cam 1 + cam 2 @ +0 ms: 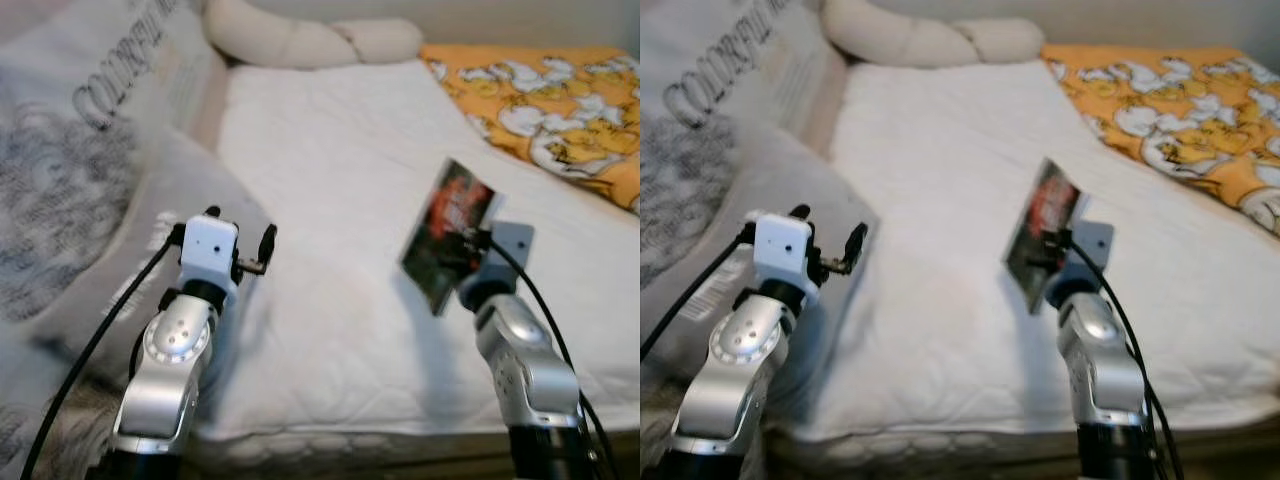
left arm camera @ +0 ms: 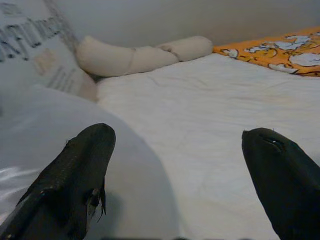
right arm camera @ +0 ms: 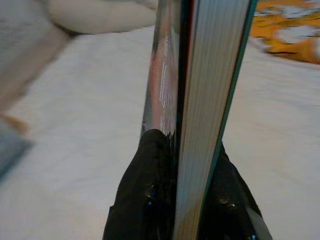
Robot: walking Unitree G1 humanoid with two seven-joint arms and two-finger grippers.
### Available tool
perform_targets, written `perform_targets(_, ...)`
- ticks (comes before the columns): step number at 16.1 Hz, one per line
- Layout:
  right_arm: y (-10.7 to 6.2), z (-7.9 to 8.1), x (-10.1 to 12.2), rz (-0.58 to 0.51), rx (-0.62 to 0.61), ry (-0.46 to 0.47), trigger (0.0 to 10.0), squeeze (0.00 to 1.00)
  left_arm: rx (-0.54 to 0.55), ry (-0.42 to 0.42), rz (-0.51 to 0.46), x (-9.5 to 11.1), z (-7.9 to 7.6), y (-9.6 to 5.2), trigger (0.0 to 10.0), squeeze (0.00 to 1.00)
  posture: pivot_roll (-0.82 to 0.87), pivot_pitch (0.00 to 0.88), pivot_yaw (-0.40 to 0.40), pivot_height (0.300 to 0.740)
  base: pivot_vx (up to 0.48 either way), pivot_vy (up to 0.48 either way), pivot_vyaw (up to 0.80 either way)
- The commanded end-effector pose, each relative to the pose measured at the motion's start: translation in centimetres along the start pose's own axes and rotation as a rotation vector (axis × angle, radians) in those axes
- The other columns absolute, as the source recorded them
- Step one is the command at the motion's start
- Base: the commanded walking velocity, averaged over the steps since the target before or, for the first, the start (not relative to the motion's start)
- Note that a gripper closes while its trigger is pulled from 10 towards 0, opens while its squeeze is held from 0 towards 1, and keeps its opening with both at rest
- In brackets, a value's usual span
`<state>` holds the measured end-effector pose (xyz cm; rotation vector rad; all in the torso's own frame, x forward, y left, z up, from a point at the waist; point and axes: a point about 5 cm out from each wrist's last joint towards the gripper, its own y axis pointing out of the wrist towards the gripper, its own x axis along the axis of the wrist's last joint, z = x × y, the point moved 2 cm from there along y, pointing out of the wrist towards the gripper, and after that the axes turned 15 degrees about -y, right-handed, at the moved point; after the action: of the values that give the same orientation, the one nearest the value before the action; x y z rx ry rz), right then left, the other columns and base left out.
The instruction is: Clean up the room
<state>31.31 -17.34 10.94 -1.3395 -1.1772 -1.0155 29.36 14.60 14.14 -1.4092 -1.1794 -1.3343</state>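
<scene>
While our right gripper (image 3: 182,200) pinches a book (image 1: 450,232) near the middle of its side edge, one finger on each cover, the book stands almost upright above the white mattress (image 1: 330,200), lifted clear of it. We judge that this edge grip keeps the pages shut and the book steady for carrying it away, since the task is to clean up the room. In the right wrist view the pale page block and the dark glossy cover rise straight up between the fingers.

Our left gripper (image 2: 175,175) is held with its fingers spread wide and nothing between them, raised over the edge of a grey pillow (image 1: 150,230) on the left side of the bed, probably kept ready. Further away, a cream knotted cushion (image 1: 300,40) lies at the head of the mattress, and an orange blanket (image 1: 550,100) with white figures covers the far right corner.

We see no box, shelf or basket for the book, so where it should go we cannot tell.
</scene>
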Motion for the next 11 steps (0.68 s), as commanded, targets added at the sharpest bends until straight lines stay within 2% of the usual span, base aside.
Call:
perform_targets(1, 0.1, -0.6, 0.4, -0.015, -0.017, 0.0, 10.0, 0.0, -0.006, 0.005, -0.003, 0.2, 0.1, -0.1, 10.0, 0.56, 0.06, 0.0, 0.004, 0.74, 0.0, 0.0, 0.0)
perform_targets(4, 0.3, -0.6, 0.3, -0.002, -0.01, 0.015, 10.0, 0.0, -0.016, 0.001, 0.022, -0.2, 0.0, -0.1, 10.0, 0.56, 0.06, 0.0, 0.015, 0.74, 0.0, 0.0, 0.0)
perform_targets(7, 1.1, -0.1, 0.5, 0.02, 0.026, 0.045, 10.0, 0.0, -0.034, 0.011, 0.034, -0.2, 0.0, -0.1, 10.0, 0.56, 0.07, 0.0, 0.017, 0.74, 0.0, 0.0, 0.0)
perform_targets(8, 1.6, 0.3, 0.3, 0.063, 0.045, 0.077, 10.0, 0.0, -0.063, 0.022, 0.053, -0.4, -0.1, -0.1, 10.0, 0.57, 0.07, 0.0, 0.019, 0.74, 0.0, 0.0, 0.0)
perform_targets(9, 2.3, 1.1, 0.1, 0.118, 0.104, 0.151, 10.0, 0.0, -0.115, 0.041, 0.082, -0.5, -0.2, -0.2, 10.0, 0.57, 0.08, 0.0, 0.021, 0.74, 0.0, 0.0, 0.0)
perform_targets(10, 2.6, 1.5, 0.2, 0.136, 0.131, 0.179, 10.0, 0.0, -0.137, 0.044, 0.098, -0.6, -0.3, -0.3, 10.0, 0.57, 0.08, 0.0, 0.021, 0.74, 0.0, 0.0, 0.0)
perform_targets(11, 3.3, 2.1, 0.4, 0.143, 0.191, 0.24, 10.0, 0.0, -0.204, 0.057, 0.151, -1.0, -0.5, -0.6, 10.0, 0.57, 0.08, 0.0, 0.021, 0.74, 0.0, 0.0, 0.0)
